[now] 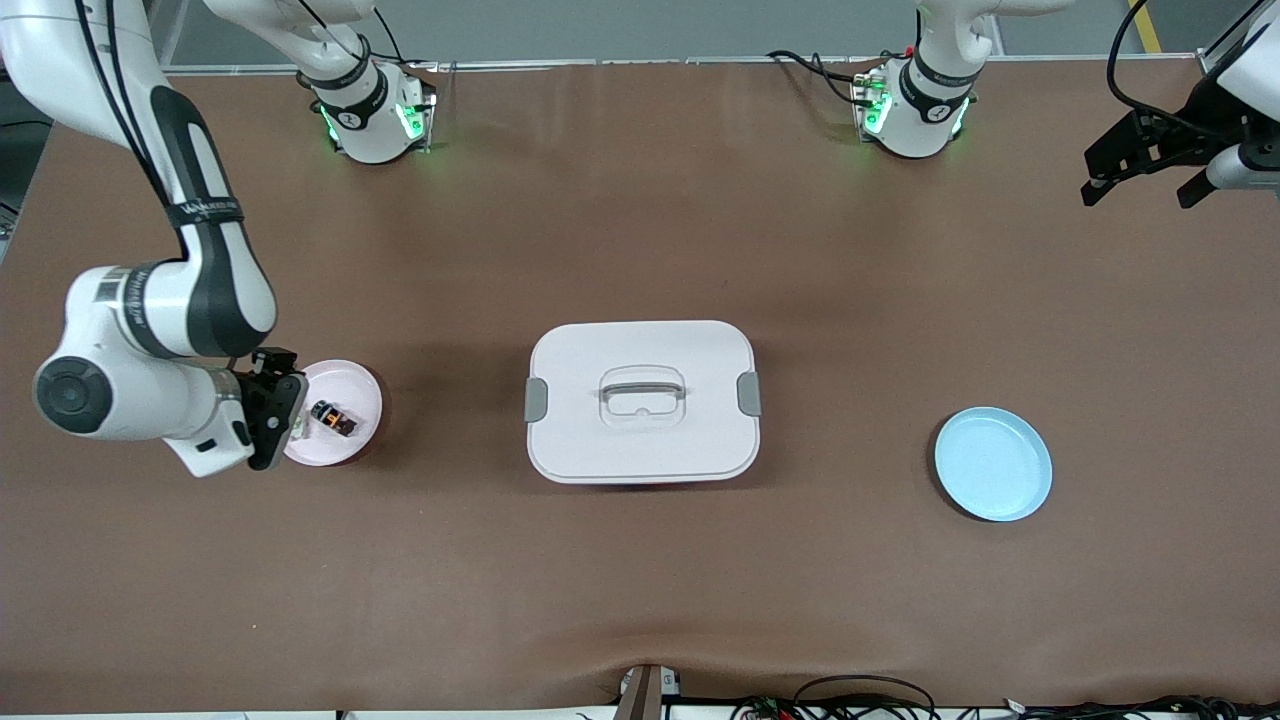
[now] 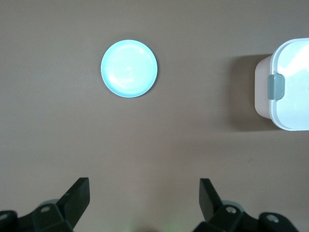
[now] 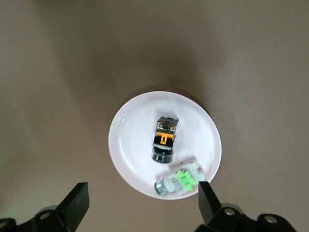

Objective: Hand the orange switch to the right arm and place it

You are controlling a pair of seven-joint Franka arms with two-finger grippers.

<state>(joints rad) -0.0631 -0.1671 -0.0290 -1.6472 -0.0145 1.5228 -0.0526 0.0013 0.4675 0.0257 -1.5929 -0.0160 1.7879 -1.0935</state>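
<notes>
- The right claw (image 1: 272,418) hangs over the edge of the pink plate (image 1: 352,385) toward the right arm's end of the table (image 1: 640,600), its fingers spread apart and holding nothing.
- The orange switch (image 1: 333,418) lies on its side in that plate, clear of the fingers; the right wrist view shows it near the plate's middle (image 3: 164,139).
- A clear-white part with a green centre (image 3: 179,180) lies on the same plate, just beside the orange switch and close to the rim; in the front view the right claw covers most of it.
- Around the plate the table is bare brown; nothing lies between the right claw and the plate's contents.
- The white lidded box (image 1: 641,400), with grey clips at both ends and a handle in its lid, sits mid-table, between the pink plate and the blue plate (image 1: 993,463).
- The blue plate lies toward the left arm's end, with nothing on it.
- The left claw (image 1: 1145,170) waits up over that end of the table, fingers wide apart and empty; its wrist view looks down on the blue plate (image 2: 129,68) and a corner of the box (image 2: 285,87).
</notes>
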